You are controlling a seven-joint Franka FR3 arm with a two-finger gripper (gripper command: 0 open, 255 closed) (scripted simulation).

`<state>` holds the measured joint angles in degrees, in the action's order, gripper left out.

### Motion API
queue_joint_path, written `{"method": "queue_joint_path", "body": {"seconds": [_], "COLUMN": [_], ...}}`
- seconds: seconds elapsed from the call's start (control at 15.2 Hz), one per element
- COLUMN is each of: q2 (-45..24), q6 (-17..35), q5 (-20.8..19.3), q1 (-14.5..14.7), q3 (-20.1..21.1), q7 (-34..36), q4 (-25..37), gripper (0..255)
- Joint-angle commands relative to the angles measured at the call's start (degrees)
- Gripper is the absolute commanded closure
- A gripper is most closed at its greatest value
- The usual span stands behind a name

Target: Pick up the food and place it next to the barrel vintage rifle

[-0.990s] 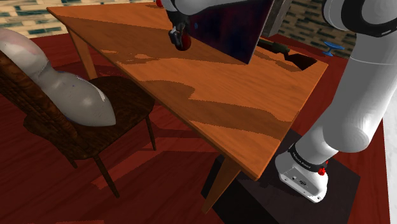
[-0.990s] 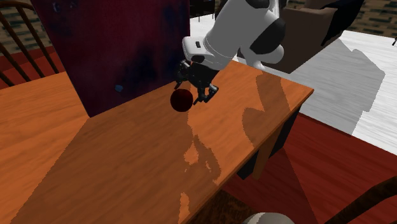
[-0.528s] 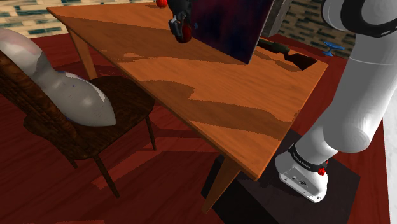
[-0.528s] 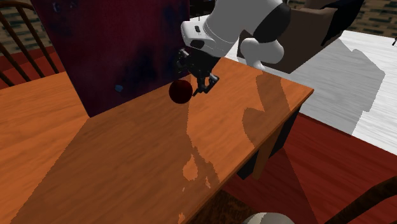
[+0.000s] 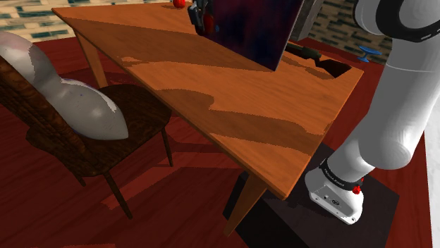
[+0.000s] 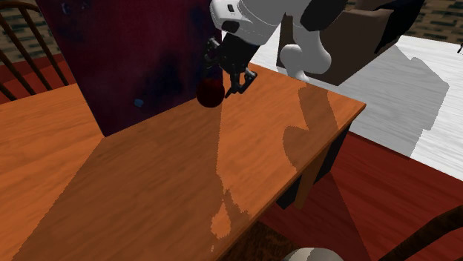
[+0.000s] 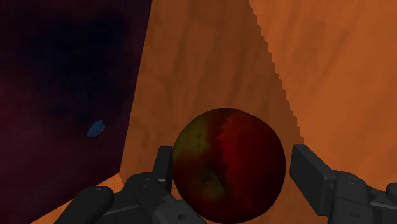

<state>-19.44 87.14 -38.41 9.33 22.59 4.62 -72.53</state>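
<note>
A dark red apple with a greenish patch (image 6: 210,93) hangs above the wooden table (image 6: 171,185), clasped between the black fingers of my gripper (image 6: 226,80). In the wrist view the apple (image 7: 229,167) sits between the two fingers (image 7: 162,167) of the gripper (image 7: 235,168), with the tabletop well below it. In the shoulder view the gripper (image 5: 199,15) is at the far end of the table, at the left edge of a tall dark purple panel (image 5: 257,28), partly hidden behind it. A dark long object, apparently the rifle (image 5: 310,53), lies on the table past the panel's right edge.
The dark panel (image 6: 141,59) stands upright on the table close beside the apple. A small red object (image 5: 179,3) rests at the table's far edge. A wooden chair (image 5: 106,141) with a pale grey cushion (image 5: 70,98) stands at the shoulder view's left.
The gripper has risen with the apple, moving toward the table's far end along the dark panel. Its shadow on the tabletop has slid toward the near edge.
</note>
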Motion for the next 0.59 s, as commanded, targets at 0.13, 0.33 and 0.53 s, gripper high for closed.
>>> {"method": "queue_joint_path", "body": {"seconds": [0.13, 0.33, 0.53], "q2": [-1.4, -2.4, 5.4], "q6": [-3.4, -5.6, -0.5], "q5": [-0.7, -1.2, 1.9], "q1": [1.1, 1.9, -3.1], "q3": [0.0, -0.1, -0.4], "q7": [-1.6, -2.7, -4.0], "q4": [5.1, 8.6, -2.5], "gripper": [255, 255, 255]}}
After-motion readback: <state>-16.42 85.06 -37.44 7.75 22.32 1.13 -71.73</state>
